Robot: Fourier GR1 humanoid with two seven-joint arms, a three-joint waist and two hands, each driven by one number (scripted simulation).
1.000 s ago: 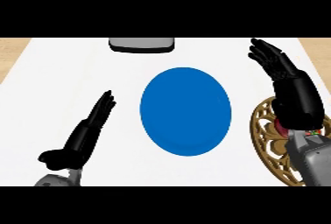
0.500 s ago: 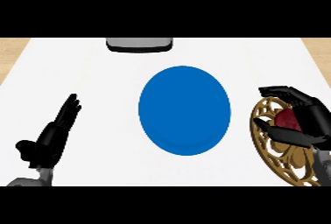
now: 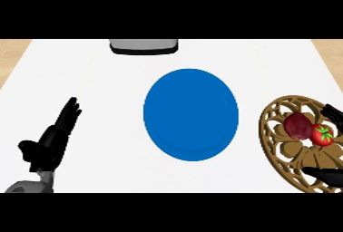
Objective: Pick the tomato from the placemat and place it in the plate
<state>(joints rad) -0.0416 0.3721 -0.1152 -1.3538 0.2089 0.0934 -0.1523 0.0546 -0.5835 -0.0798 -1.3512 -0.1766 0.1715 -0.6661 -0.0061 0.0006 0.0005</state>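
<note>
1. Locate the tomato [image 3: 322, 135]. It lies on the placemat [image 3: 285, 149], a round brown openwork mat at the right side of the desk [image 3: 100, 81]. The tomato is red with a green stem and sits near the mat's right part, close to the view's right edge.

2. Note the dark red round item [image 3: 297, 125] on the same mat. It lies just beside the tomato, on its left; you cannot tell whether the two touch.

3. Locate the plate [image 3: 191, 114]. It is blue and sits at the middle of the desk, left of the placemat and apart from it. Nothing lies in it.

4. Check the right robot hand [image 3: 327, 175]. Only parts of it show at the right edge; the palm is out of view. One dark part reaches over the mat's lower rim, below the tomato. The fingers [image 3: 333, 112] show above the tomato. The two parts stand wide apart with the tomato between them, and neither closes on it. Read this robot hand as wide, holding nothing.

5. Check the left robot hand [image 3: 52, 141]. It shows at the lower left, above the desk, fingers straight and pointing away from you. It holds nothing and is well apart from the plate.

6. Note the grey and black object [image 3: 144, 45] at the far edge of the desk, beyond the plate.
</note>
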